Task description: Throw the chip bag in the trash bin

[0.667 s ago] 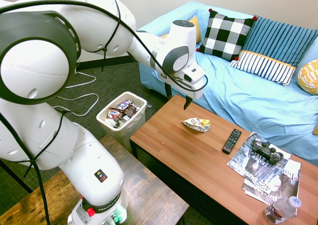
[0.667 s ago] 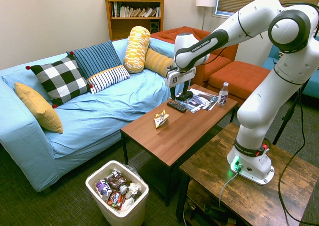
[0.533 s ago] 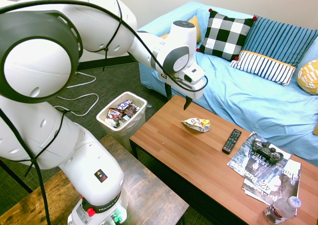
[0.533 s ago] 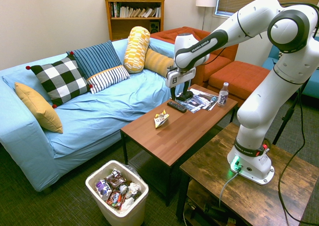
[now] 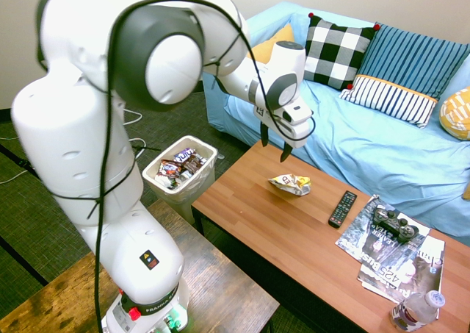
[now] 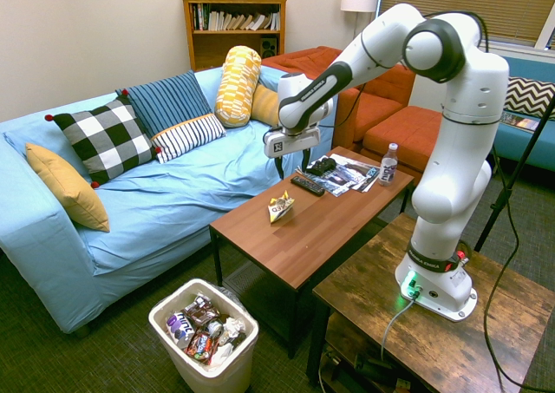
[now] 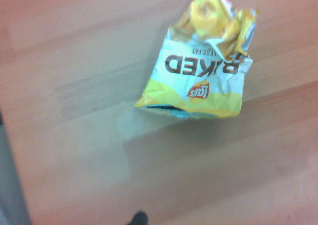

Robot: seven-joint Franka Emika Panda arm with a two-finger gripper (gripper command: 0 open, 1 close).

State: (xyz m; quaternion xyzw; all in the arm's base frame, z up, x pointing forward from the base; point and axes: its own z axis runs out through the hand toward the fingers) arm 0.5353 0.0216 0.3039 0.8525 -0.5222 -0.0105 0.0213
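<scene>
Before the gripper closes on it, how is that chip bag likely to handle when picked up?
The chip bag will probably be light for its size, since its open edge and crumpled end suggest it is empty or nearly so. Its creased, thin-looking film should fold under a pinch rather than stay stiff. The smooth, shiny surface could be a bit slippery.

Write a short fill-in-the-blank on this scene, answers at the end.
The Baked Lay's chip bag lies on the wooden ____.
The gripper's two fingers are ____.
The trash bin holds ____.
The game controller rests on the ____.

Missing words, in order: coffee table; open; wrappers; magazines.
</scene>
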